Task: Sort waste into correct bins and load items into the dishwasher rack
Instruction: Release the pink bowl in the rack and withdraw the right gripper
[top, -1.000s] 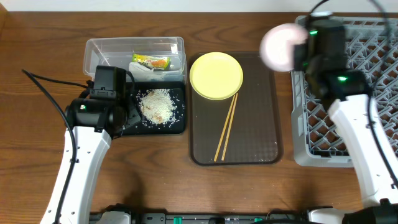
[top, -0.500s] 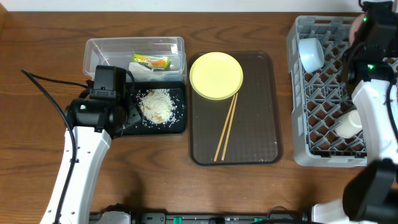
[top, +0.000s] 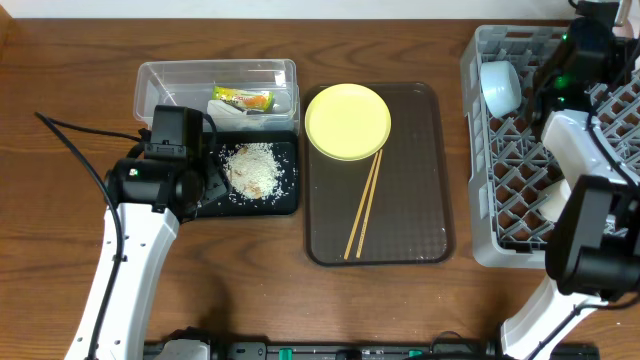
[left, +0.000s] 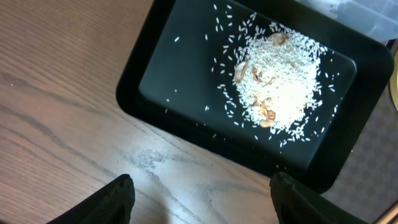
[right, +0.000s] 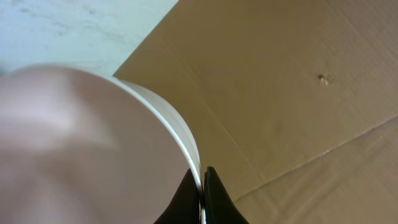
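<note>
My left gripper (left: 202, 199) is open and empty over bare wood just in front of the black tray (left: 134, 81), which holds the heap of rice scraps (left: 280, 87). In the right wrist view my right gripper (right: 202, 186) is shut on the rim of the pinkish-white bowl (right: 81, 143), held in the air. Overhead, that arm reaches over the far right corner of the grey rack (top: 480, 200) and the bowl is not visible. The rack holds a light blue bowl (top: 498, 86) and a pale cup (top: 556, 200). The yellow plate (top: 347, 121) and the chopsticks (top: 363, 205) lie on the brown tray (top: 410, 200).
The clear tub (top: 165, 80) behind the black tray holds the crumpled wrapper (top: 245, 100). Loose rice grains are scattered across the black tray's floor. Brown cardboard fills the background of the right wrist view.
My right arm has swung with the pinkish-white bowl from the rack's left edge to its far right corner. The left arm has not moved.
</note>
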